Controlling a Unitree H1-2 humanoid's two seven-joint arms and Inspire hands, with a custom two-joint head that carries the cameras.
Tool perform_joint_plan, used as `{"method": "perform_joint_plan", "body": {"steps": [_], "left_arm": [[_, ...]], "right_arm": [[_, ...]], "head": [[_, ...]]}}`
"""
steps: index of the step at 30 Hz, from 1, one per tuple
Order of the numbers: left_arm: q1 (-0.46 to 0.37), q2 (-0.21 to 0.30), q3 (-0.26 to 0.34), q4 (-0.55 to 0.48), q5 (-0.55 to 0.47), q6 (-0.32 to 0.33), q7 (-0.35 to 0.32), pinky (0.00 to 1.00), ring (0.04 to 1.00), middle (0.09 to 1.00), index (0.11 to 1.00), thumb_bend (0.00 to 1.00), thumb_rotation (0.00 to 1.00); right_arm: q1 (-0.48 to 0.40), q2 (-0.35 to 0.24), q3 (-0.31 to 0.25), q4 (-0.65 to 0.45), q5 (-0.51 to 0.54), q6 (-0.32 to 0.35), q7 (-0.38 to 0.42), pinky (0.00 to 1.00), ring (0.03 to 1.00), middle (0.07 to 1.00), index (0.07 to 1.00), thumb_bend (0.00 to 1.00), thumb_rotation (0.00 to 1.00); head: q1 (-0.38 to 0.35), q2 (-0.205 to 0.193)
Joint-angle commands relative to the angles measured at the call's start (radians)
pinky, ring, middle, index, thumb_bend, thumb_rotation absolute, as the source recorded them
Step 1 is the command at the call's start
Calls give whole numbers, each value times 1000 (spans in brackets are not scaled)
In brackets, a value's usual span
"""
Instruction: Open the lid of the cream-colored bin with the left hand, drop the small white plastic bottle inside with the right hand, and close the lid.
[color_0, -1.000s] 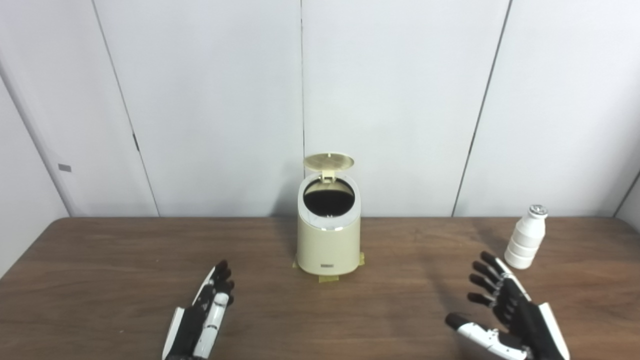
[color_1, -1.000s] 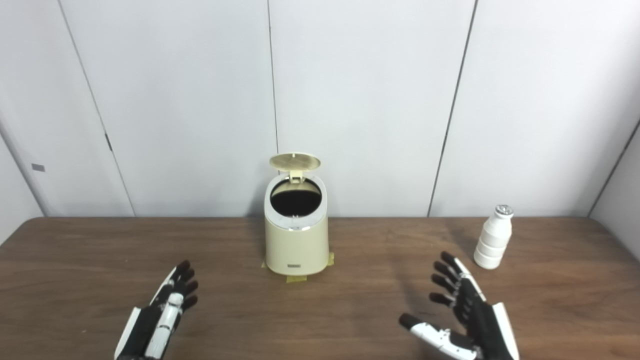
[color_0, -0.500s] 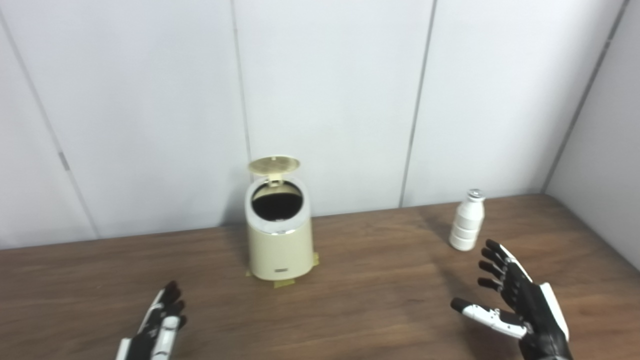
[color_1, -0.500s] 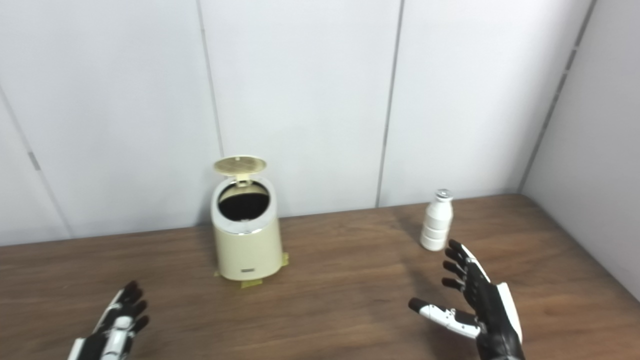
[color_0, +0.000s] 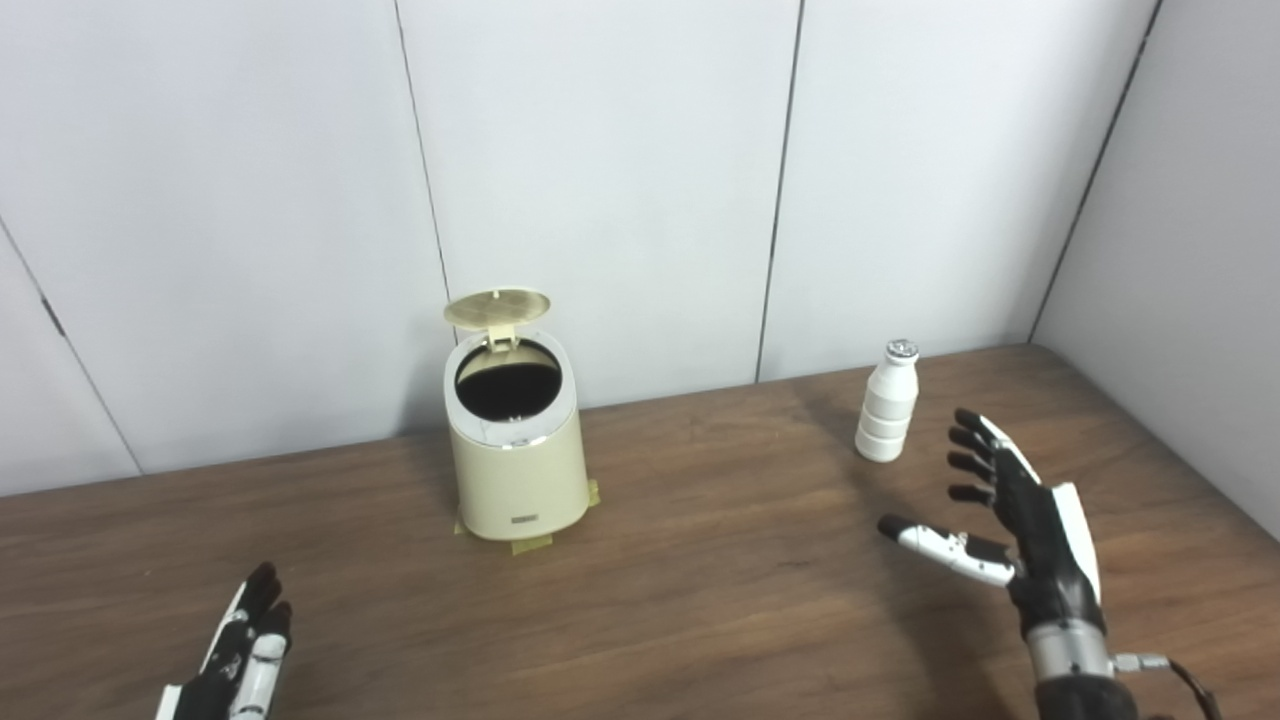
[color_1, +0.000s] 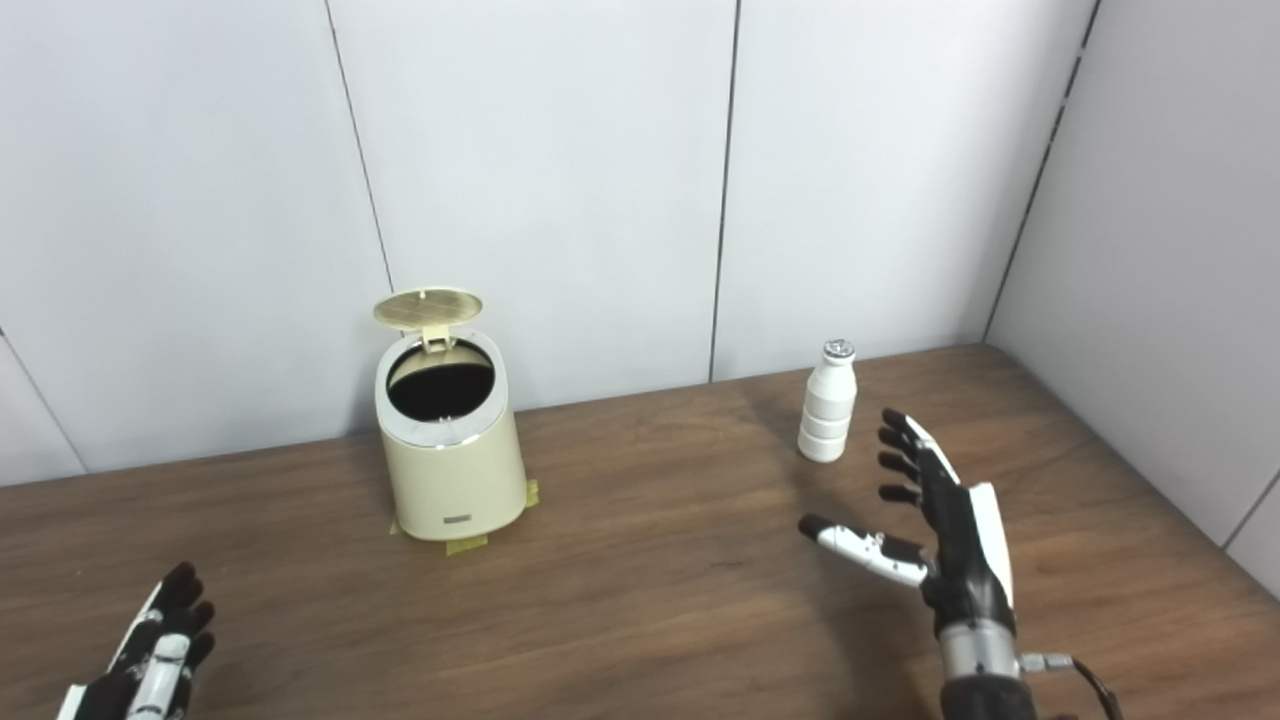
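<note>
The cream-colored bin (color_0: 517, 462) stands on the brown table near the back wall, its round lid (color_0: 497, 306) flipped up and the dark inside showing. The small white plastic bottle (color_0: 887, 415) stands upright to the bin's right. My right hand (color_0: 1015, 500) hovers open just right of and nearer than the bottle, thumb spread toward the left, not touching it. My left hand (color_0: 238, 658) lies low at the bottom left corner, fingers stretched out, holding nothing and well away from the bin.
Yellow tape tabs (color_0: 530, 545) mark the bin's foot. White wall panels (color_1: 560, 180) close off the table at the back, and a side wall (color_1: 1180, 260) runs along the table's right edge (color_1: 1130, 450).
The camera has swung to the right, shifting the whole scene left. My right hand has come closer to the bottle. The left hand has sunk toward the lower left corner.
</note>
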Motion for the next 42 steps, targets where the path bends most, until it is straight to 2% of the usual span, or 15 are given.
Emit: {"method": "perform_joint_plan", "body": {"steps": [1,6,10,13,16,18,23,26,33,39,42], "left_arm": [[-3,19,0,-47,-11,-3,-2,990,976,987,1000,445,732],[-1,27,7,-71,-34,23,-8,1000,995,999,1000,408,713],[-7,34,17,-93,-49,50,-4,1000,998,1000,1000,368,694],[-12,38,23,-105,-63,66,-4,1000,995,999,1000,338,674],[-13,45,25,-112,-68,77,-3,1000,993,994,1000,330,658],[-15,45,28,-119,-69,89,1,1000,990,992,1000,328,639],[-22,52,29,-140,-56,119,6,1000,985,985,1000,331,644],[-27,58,28,-141,-53,121,2,1000,983,982,1000,328,639],[-35,67,24,-151,-46,134,7,1000,978,981,1000,310,623],[-48,83,29,-165,-38,156,13,1000,972,977,1000,339,718],[-54,93,29,-164,-39,154,9,1000,973,978,1000,310,745]], "right_arm": [[-55,-37,-10,4,-25,-15,-17,738,817,845,854,858,268],[-112,-66,-10,81,-64,-15,-46,760,814,845,864,885,274],[-164,-95,-6,129,-109,25,-60,808,842,853,876,910,297],[-201,-114,-10,171,-115,22,-69,749,835,863,870,908,285],[-226,-122,-17,196,-103,11,-83,732,824,863,866,879,208],[-238,-128,-20,211,-90,-5,-87,766,839,874,869,871,164],[-270,-148,-22,250,-63,-2,-74,796,874,898,878,864,131],[-298,-161,-12,288,-55,-1,-65,773,866,897,883,862,103],[-371,-197,35,388,-73,5,-62,724,817,856,864,909,154],[-422,-217,64,444,-60,33,-33,736,821,866,881,891,148],[-442,-219,66,481,-49,34,-20,730,826,877,882,889,147]], "head": [[-3,1],[-13,3],[-18,7],[-23,8],[-23,11],[-24,12],[-28,15],[-29,18],[-24,21],[-23,22],[-22,23]]}}
